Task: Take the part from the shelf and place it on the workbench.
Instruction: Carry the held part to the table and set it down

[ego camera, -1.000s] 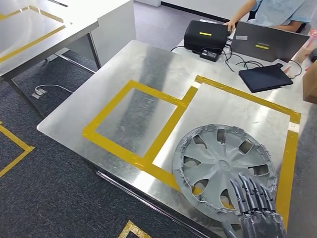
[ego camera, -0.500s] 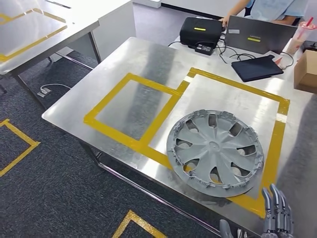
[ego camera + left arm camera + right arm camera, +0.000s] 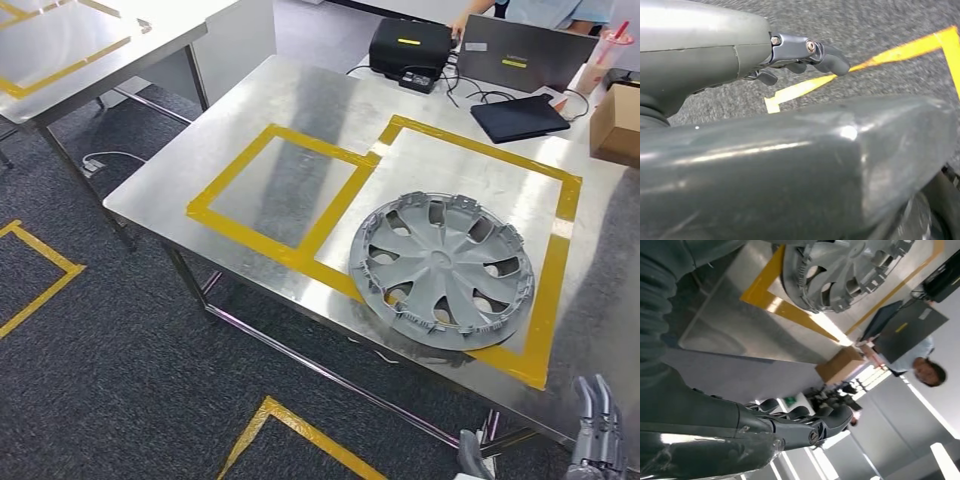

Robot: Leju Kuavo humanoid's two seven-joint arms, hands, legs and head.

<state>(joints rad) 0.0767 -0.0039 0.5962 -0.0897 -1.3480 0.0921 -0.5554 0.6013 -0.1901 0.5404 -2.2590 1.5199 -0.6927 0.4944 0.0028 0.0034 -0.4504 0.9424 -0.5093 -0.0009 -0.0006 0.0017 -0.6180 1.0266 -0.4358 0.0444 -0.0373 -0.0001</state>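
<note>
1. Plainly, the grey wheel cover (image 3: 442, 270) lay flat on the steel workbench (image 3: 249, 110), inside the larger yellow-taped square (image 3: 562, 195), with its near rim overlapping the tape band on the robot's side.
2. The right hand (image 3: 596, 432) was raised at the near edge of the workbench, well apart from the wheel cover; its fingers were straight, slightly spread, and held nothing.
3. In the left wrist view the left hand (image 3: 806, 55) sat over grey carpet beside a strip of yellow floor tape (image 3: 866, 65); its fingers looked loosely extended and empty.
4. Judged from this, the placing was done and the step in hand was clearing away. Doing it well called for bringing the right hand straight down and back from the workbench edge, so no finger caught the rim of the wheel cover or the table lip.
5. The wheel cover is light and sits on slick metal, so any brush would probably slide it off the square; keeping the fingers spread and relaxed, not curling, seemed the safer choice.
6. Beyond the wheel cover, at the far side of the workbench, stood a black case (image 3: 411, 45), a laptop (image 3: 521, 65), a dark tablet (image 3: 519, 117) and a cardboard box (image 3: 615, 125), with a person behind them; none needed touching.
</note>
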